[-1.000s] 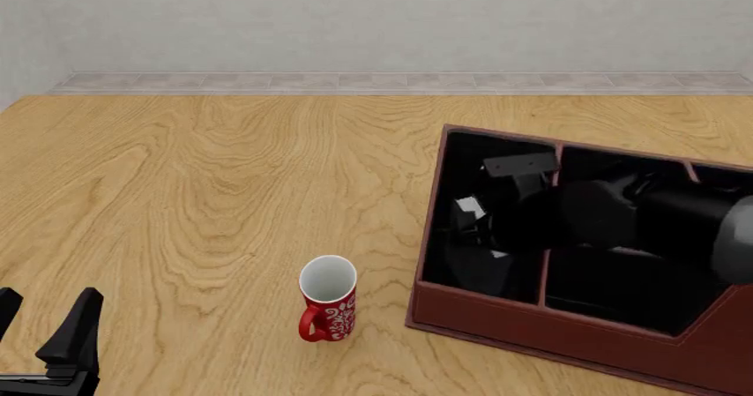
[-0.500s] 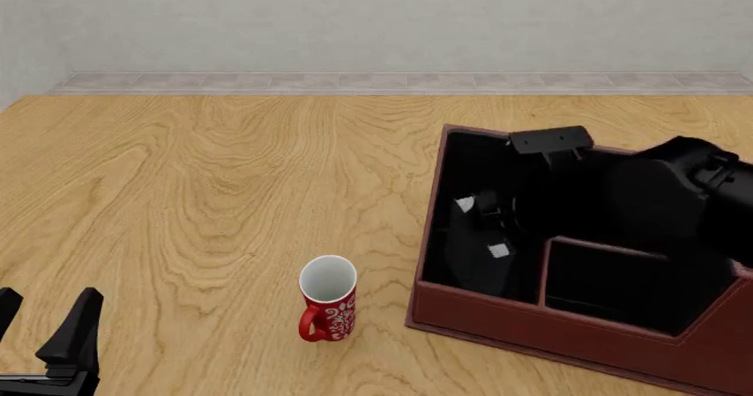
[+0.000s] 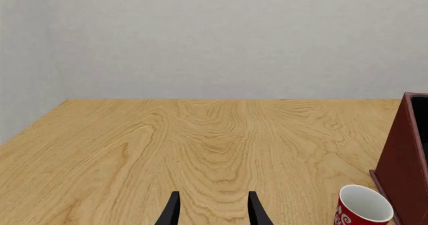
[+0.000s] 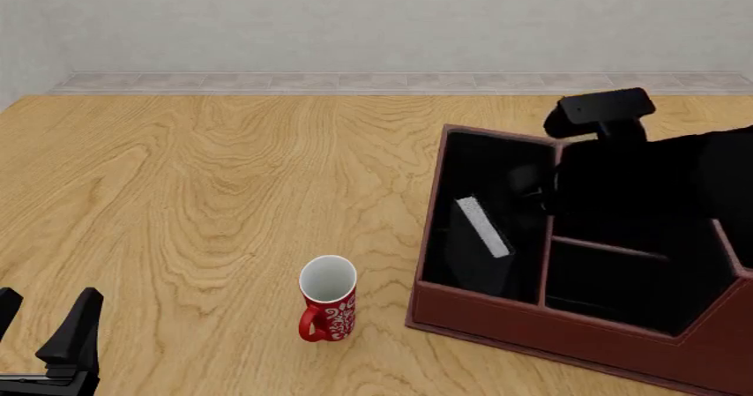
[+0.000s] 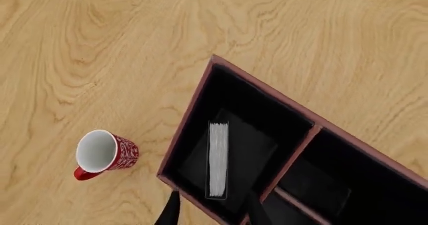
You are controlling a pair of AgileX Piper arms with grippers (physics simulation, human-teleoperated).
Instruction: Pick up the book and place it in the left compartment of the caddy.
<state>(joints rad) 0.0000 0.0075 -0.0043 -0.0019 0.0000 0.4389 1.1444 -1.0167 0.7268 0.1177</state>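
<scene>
— Where is the thin black hardcover book with white page edges (image 5: 224, 160) sitting?

— It is lying inside the long, undivided black-lined left compartment (image 4: 482, 228) of the large reddish-brown leather-look caddy (image 4: 565, 334), straight below the right pincer (image 5: 209, 211). It is leaning on a slant with its page edges (image 4: 482, 227) facing up, probably because the bay is wider than the book is thick and gives it nothing to stand against.

— Is that pincer gripping it?

— No. Its two dark fingertips (image 5: 172, 211) are standing apart at a middling width with nothing between them, and the book is showing well beneath them, untouched. I judge the placing done, with the arm hanging above the box so as not to catch the thin dividers.

— And the other pincer?

— The left pincer (image 3: 210, 210) is idling low over the wooden desk (image 3: 200, 135), its fingers spread and empty. It is well apart from the caddy, likely parked there to leave the other arm room.

— Anything else nearby?

— A red-and-white patterned mug (image 4: 327, 299) is standing upright on the desk, ahead and to the right of the left pincer, just beside the caddy's outer wall but not touching it.
</scene>
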